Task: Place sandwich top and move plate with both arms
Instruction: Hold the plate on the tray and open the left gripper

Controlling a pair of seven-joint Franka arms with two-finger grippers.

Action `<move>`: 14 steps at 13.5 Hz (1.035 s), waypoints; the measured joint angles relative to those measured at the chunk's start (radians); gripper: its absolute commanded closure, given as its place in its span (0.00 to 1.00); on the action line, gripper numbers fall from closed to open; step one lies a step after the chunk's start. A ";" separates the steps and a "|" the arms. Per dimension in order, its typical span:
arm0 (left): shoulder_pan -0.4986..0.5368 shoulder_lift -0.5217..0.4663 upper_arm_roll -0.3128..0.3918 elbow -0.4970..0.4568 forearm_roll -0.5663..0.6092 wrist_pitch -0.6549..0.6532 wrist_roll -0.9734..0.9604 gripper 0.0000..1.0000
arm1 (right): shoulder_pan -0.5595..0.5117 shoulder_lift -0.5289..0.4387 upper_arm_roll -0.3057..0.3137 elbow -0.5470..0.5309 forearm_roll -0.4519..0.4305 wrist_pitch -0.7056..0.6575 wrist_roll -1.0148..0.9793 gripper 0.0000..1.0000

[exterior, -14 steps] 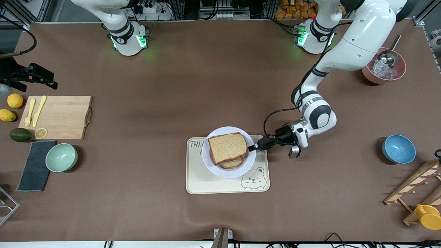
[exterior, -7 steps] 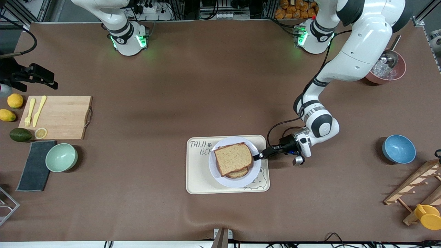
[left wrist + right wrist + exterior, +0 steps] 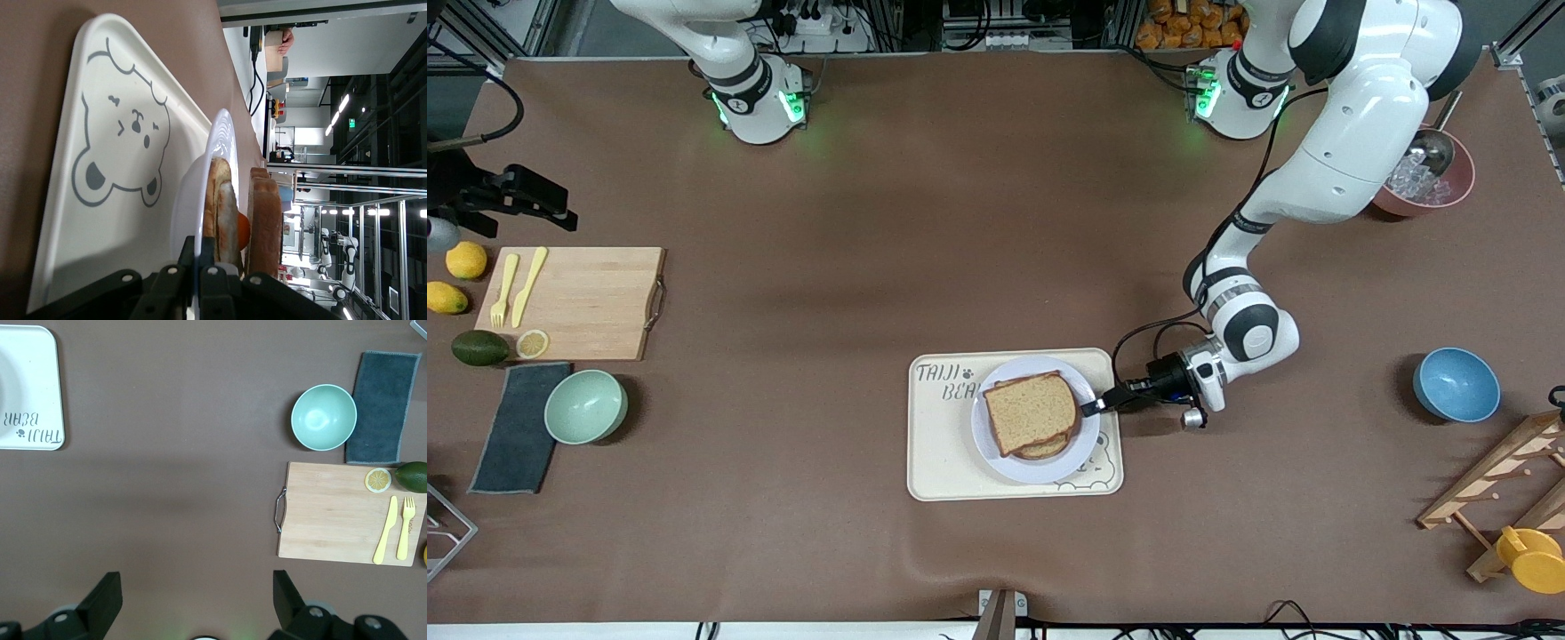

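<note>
Presumably stiff and slick, the plate (image 3: 1039, 464) is pinched at its rim by the left gripper (image 3: 1089, 407); its sandwich top (image 3: 1032, 412) (soft, loose) could slide.

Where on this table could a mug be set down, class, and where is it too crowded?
Free: the broad bare brown stretch between the cutting board and the left arm, and the strip nearer the camera than the tray. Crowded: the tray, filled by the plate and sandwich top, gripped by the left end effector; also the corner around the green bowl.
</note>
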 measured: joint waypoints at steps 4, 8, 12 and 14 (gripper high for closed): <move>-0.002 0.003 0.014 0.005 0.027 0.016 -0.008 1.00 | 0.000 0.000 0.000 -0.001 0.000 0.001 0.000 0.00; -0.009 0.008 0.016 0.005 0.032 0.016 -0.010 0.93 | 0.000 0.000 0.000 -0.002 0.000 0.001 0.000 0.00; -0.023 0.008 0.017 0.006 0.032 0.017 -0.013 0.01 | 0.000 0.000 0.000 -0.002 0.000 0.001 0.000 0.00; -0.022 0.007 0.020 0.011 0.032 0.014 -0.019 0.00 | 0.000 0.000 0.000 -0.002 0.000 0.001 0.000 0.00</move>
